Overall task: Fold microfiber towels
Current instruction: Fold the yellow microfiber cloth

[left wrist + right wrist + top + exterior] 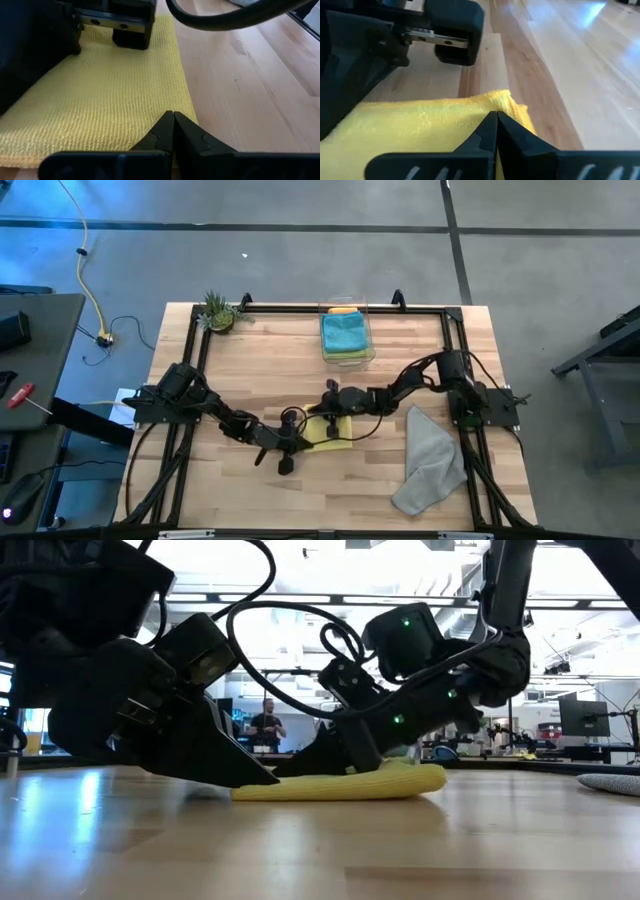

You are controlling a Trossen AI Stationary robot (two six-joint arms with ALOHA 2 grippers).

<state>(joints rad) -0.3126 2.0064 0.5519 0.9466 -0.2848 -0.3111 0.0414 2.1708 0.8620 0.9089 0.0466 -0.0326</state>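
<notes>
while a clear bin point(347, 352) holds teal towel point(344, 333), both jaws press together on yellow towel point(333, 432).

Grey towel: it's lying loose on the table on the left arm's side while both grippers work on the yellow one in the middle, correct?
Not quite. The grey towel lies crumpled on the right arm's side of the table, as the high view shows. The rest holds: the left gripper and right gripper are both shut at the yellow towel mid-table.
</notes>
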